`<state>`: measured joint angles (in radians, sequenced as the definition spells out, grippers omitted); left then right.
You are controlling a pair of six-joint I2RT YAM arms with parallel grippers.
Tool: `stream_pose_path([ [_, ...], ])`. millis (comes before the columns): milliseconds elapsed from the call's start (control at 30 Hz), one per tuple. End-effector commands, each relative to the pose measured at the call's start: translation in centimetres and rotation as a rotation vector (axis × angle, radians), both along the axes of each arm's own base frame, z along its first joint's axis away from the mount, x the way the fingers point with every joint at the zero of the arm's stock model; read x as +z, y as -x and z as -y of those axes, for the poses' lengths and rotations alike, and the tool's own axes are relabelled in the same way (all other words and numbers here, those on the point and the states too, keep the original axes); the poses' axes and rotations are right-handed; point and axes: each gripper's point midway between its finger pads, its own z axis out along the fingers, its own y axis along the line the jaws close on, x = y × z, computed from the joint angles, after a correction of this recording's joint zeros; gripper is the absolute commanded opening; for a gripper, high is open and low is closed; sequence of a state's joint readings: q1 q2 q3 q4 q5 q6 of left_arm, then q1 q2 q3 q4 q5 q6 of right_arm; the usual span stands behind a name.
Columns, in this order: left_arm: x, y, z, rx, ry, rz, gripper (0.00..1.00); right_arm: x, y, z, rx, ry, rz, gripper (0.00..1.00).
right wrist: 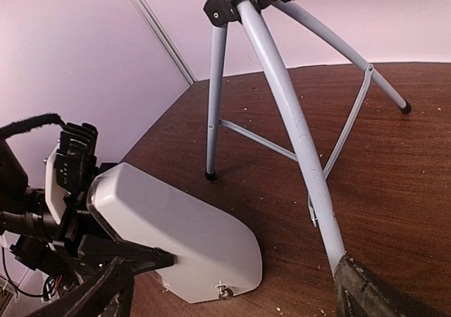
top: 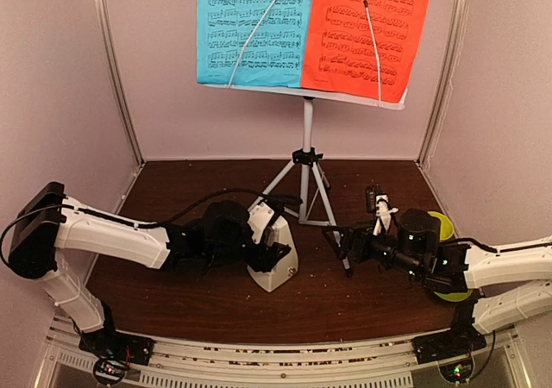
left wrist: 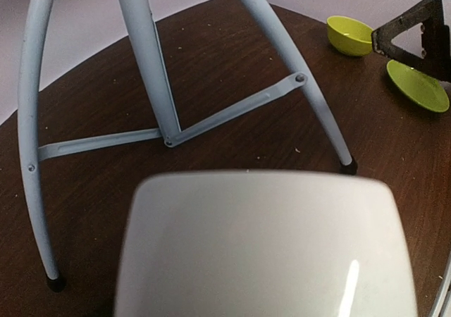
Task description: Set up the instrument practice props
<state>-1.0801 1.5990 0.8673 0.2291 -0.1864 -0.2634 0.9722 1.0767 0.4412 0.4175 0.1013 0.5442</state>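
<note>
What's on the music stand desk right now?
Blue sheet on the left, red-orange sheet on the right, each under a thin retainer wire. They cover the desk; only its bottom ledge shows.

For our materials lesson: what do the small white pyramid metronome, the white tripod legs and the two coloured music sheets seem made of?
Small white pyramid metronome: likely moulded plastic, smooth and glossy, showing a glare streak.
White tripod legs: probably painted metal, thin round tubes with pinned flat braces.
Blue music sheet and red-orange music sheet: matt coloured paper, thin and printed.
</note>
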Motion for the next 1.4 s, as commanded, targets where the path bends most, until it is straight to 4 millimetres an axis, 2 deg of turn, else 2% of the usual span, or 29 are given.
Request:
stream_pose_path([
  [0,4.8,-1.3,2.3,0.001,0.145,0.054,0.23,1.4,0.3,-0.7,0.068,0.011,0.024,1.00],
  [100,4.3,-1.1,2.5,-0.013,0.130,0.037,0.35,2.0,0.5,-1.3,0.103,0.000,0.033,1.00],
  [267,4.5,-0.3,2.4,-0.052,0.128,0.036,0.71,2.9,0.3,-2.3,0.122,0.002,0.033,1.00],
  [333,5.0,0.0,2.0,-0.068,0.126,0.053,0.91,3.4,0.3,-2.8,0.147,0.007,0.042,1.00],
  [367,5.1,0.2,1.7,-0.073,0.119,0.063,0.97,3.6,0.4,-3.1,0.157,0.006,0.046,1.00],
  [533,7.0,1.2,-0.1,-0.090,0.158,0.109,0.98,4.5,-0.3,-3.5,0.143,0.011,0.047,1.00],
  [667,7.8,2.6,-1.0,-0.134,0.202,0.129,0.97,4.5,-0.3,-5.1,0.196,0.017,0.020,1.00],
  [800,8.0,3.1,-1.7,-0.167,0.215,0.151,0.91,4.9,0.3,-6.9,0.279,-0.026,0.003,1.00],
  [967,8.4,2.4,-2.0,-0.166,0.236,0.144,0.82,4.4,-0.4,-8.5,0.294,-0.021,-0.043,1.00],
  [1067,8.0,2.0,-1.9,-0.156,0.236,0.133,0.77,4.4,-1.0,-8.9,0.278,-0.033,-0.055,1.00],
  [1367,7.5,1.1,-1.7,-0.149,0.237,0.117,0.64,2.6,-2.5,-9.9,0.241,-0.010,-0.120,0.94],
])
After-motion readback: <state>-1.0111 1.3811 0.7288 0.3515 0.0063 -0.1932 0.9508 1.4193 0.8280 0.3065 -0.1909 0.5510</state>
